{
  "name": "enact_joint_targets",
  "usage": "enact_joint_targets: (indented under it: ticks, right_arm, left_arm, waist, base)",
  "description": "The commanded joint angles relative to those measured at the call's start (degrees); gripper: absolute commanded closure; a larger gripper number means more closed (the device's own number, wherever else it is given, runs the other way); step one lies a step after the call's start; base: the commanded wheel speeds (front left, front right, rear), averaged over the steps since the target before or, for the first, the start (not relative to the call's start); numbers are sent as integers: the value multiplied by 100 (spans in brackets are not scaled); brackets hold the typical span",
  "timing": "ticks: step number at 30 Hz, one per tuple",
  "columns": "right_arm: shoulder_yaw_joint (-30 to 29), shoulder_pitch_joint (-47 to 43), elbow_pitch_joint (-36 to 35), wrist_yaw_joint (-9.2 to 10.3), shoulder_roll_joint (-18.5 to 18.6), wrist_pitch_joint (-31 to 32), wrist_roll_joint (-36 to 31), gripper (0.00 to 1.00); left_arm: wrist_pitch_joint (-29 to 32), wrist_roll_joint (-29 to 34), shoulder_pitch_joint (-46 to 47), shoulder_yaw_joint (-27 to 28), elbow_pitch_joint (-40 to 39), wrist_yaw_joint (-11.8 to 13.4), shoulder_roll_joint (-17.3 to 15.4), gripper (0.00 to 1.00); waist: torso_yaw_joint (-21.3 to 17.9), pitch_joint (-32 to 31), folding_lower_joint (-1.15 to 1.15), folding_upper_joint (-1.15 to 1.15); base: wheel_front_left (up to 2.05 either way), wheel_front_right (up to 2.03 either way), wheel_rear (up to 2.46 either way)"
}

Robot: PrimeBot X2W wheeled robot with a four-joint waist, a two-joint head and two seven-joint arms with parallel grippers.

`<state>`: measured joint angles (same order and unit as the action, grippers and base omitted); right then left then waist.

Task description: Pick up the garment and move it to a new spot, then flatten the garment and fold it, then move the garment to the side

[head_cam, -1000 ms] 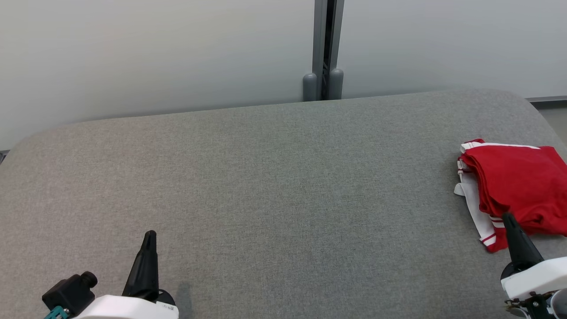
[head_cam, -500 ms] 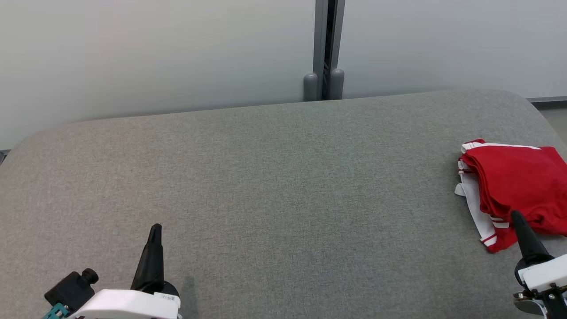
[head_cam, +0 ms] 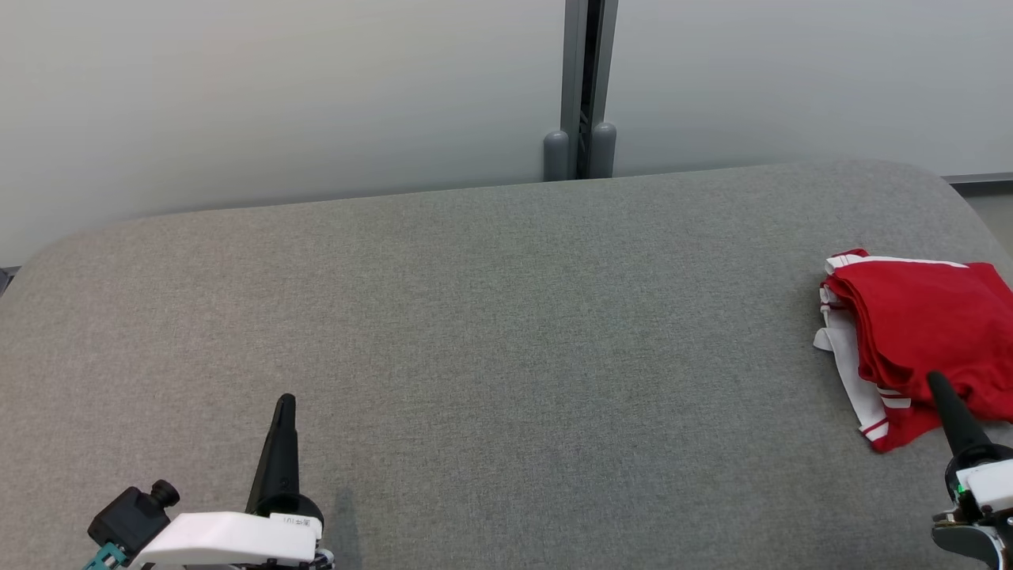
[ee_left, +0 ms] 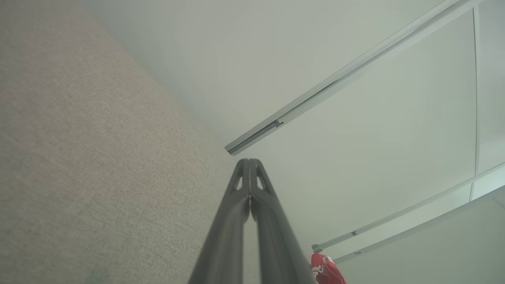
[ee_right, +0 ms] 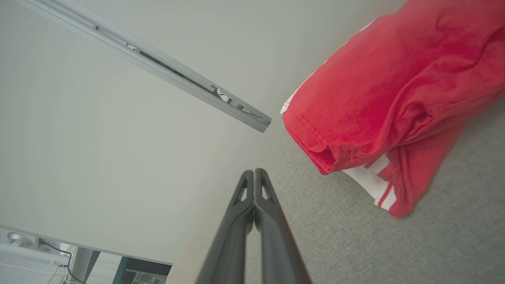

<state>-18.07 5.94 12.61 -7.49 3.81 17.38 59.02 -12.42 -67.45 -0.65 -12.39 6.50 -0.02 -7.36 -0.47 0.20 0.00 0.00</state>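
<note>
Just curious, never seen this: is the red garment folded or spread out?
Folded, loosely. The red garment lies as a compact layered bundle on the grey surface, stacked edges and white striped trim showing.

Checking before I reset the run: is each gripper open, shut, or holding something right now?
Left gripper: shut, holding nothing.
Right gripper: shut, holding nothing; the red garment is not gripped.

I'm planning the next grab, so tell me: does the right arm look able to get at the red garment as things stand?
Probably yes. The right gripper hovers above the cushion, close to the red garment, with nothing between them. Its fingers are shut, so they would need to open first.
</note>
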Motion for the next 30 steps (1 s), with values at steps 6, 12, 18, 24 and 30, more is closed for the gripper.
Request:
enact_joint_targets:
  ticks: [6,12,18,24,30]
  right_arm:
    - [-143,198,71,-1,67,157,403,100]
    - [-247,257,173,-1,72,276,731,100]
    - [-345,328,258,-1,76,398,1040,100]
    - [-444,373,354,-1,79,509,1336,100]
    - [-529,435,431,0,83,611,1618,100]
  left_arm:
    - [-57,-347,206,-4,33,-123,27,100]
    - [-82,-650,251,-19,92,-208,83,100]
    - [-110,-927,299,-33,144,-280,136,100]
    - [-126,-1191,333,-47,196,-363,178,100]
    - [-157,-1441,384,-60,242,-432,225,100]
  waist:
    - [5,0,0,0]
    - [9,0,0,0]
    - [14,-1,0,0]
    - [18,-1,0,0]
    - [23,-1,0,0]
  base:
    - [0,0,0]
    - [0,0,0]
    - [0,0,0]
    - [0,0,0]
    - [0,0,0]
